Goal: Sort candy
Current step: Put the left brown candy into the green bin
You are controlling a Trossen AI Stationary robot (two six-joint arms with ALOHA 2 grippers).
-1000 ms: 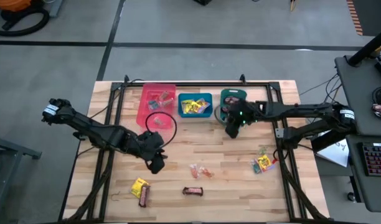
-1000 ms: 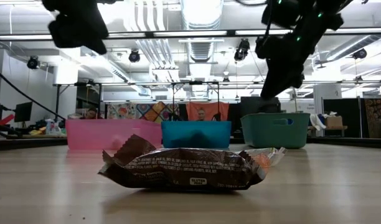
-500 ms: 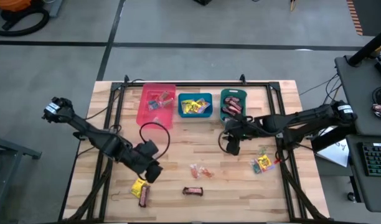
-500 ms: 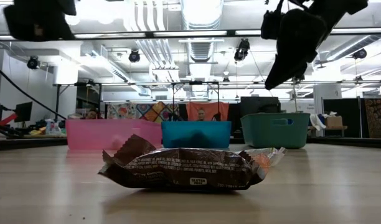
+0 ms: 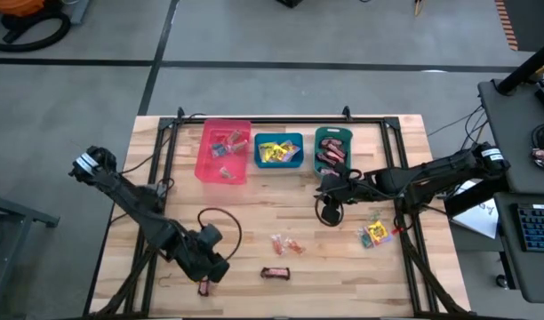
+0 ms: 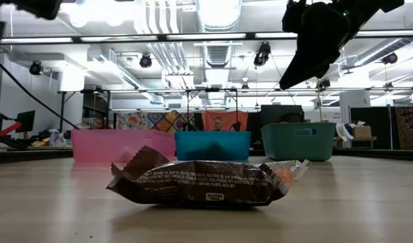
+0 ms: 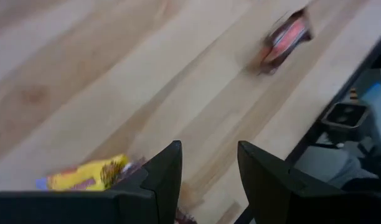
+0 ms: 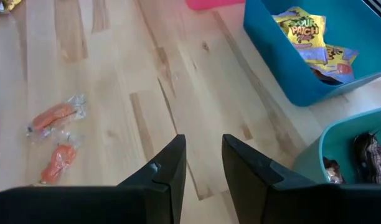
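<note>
Both arms over the candy-strewn surface (image 5: 254, 213)

Left gripper (image 7: 208, 168) hangs narrowly parted over a yellow packet (image 7: 84, 175); right gripper (image 8: 203, 163), narrowly parted and empty, hovers near the blue bin (image 8: 315, 56) and orange sweets (image 8: 53, 134).

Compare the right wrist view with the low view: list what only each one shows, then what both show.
Only the right wrist view: yellow packets inside the blue bin, and the open right claw. Only the low view: the dark bar up close, the whole pink bin, the room behind. Both: the blue bin and teal bin.
</note>
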